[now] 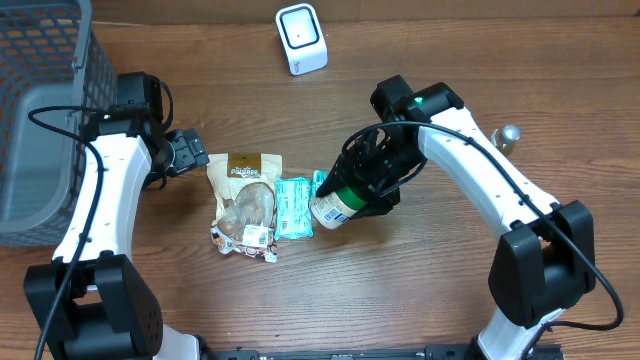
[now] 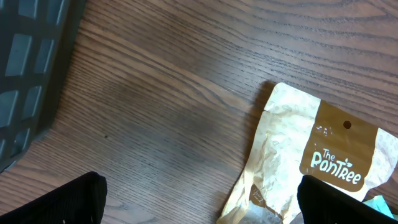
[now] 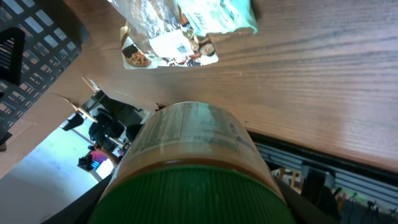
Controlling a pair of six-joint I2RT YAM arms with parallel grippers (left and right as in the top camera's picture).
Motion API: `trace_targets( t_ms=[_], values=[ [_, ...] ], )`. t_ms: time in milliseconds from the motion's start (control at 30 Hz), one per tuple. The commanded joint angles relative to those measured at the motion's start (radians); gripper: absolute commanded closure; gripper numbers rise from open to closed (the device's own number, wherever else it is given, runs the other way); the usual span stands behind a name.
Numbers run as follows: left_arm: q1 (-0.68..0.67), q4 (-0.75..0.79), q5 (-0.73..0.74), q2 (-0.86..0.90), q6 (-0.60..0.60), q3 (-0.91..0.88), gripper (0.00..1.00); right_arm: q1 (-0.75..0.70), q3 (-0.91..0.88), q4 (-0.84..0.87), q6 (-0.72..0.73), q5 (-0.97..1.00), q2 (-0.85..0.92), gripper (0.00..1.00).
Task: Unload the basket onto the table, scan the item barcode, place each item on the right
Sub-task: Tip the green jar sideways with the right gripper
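Note:
My right gripper (image 1: 358, 196) is shut on a jar (image 1: 333, 208) with a green lid and a pale printed label, gripping it at the lid end and holding it tilted above the table's middle. In the right wrist view the jar (image 3: 189, 140) fills the frame between the dark fingers (image 3: 84, 208); I make out no barcode on the label. The white scanner (image 1: 301, 38) stands at the back of the table, well away from the jar. My left gripper (image 1: 196, 154) hangs open at the top left corner of a tan Pantree snack bag (image 2: 311, 155), with nothing between its fingers (image 2: 65, 202).
The Pantree bag (image 1: 245, 195) and a teal packet (image 1: 293, 207) lie side by side on the wood left of the jar. A grey plastic basket (image 1: 40, 120) takes up the far left. A small metal knob (image 1: 509, 134) sits at the right.

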Motion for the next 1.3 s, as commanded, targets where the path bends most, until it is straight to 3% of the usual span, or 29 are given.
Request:
trace_targets(
  t_ms=[0,1267],
  values=[
    [0.000,0.000,0.001,-0.023,0.022,0.004,0.00,0.004,0.021,-0.006,0.002,-0.068,-0.032,0.53],
    [0.000,0.000,0.001,-0.023,0.022,0.004,0.00,0.004,0.021,-0.035,0.002,-0.252,-0.032,0.57]
  ],
)
